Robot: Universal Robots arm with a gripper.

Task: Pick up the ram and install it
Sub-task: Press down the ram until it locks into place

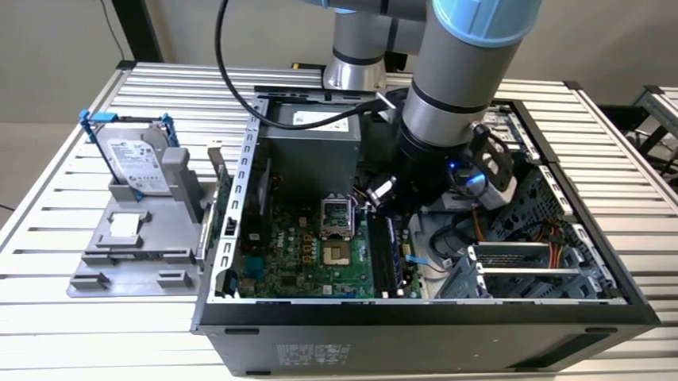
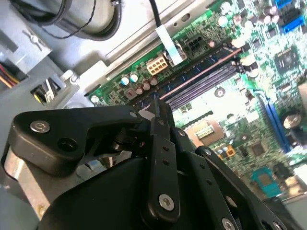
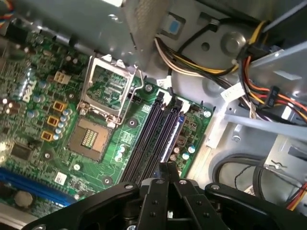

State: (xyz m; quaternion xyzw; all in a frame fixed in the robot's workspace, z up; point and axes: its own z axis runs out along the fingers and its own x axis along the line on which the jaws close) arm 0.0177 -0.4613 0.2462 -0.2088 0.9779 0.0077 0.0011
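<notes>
Case lies open on the slatted table, side panel off.

Inside the case, near wall first:
- Green motherboard covers the floor of the case on the exterior view's left half.
- Black memory slots run in a parallel bank along the motherboard edge nearest the middle of the case.
- The ram stands on edge in the slot at the outer side of that bank, a dark strip with a blue tab beside it. Cannot tell if it is pressed fully home.
- Perforated drive cage fills the case's near corner on the exterior view's right, with orange and yellow cables just behind it.

Mid-case: the arm reaches down into the case. Gripper hangs over the far end of the slot bank, just above the ram's line. In both wrist views the fingers are drawn together tip to tip, with nothing seen between them.

Far end of the case: grey power supply sits against the back wall.

Outside the case, on the exterior view's left: a grey tray holds a silver hard drive with blue rails, propped upright at the tray's far end.
</notes>
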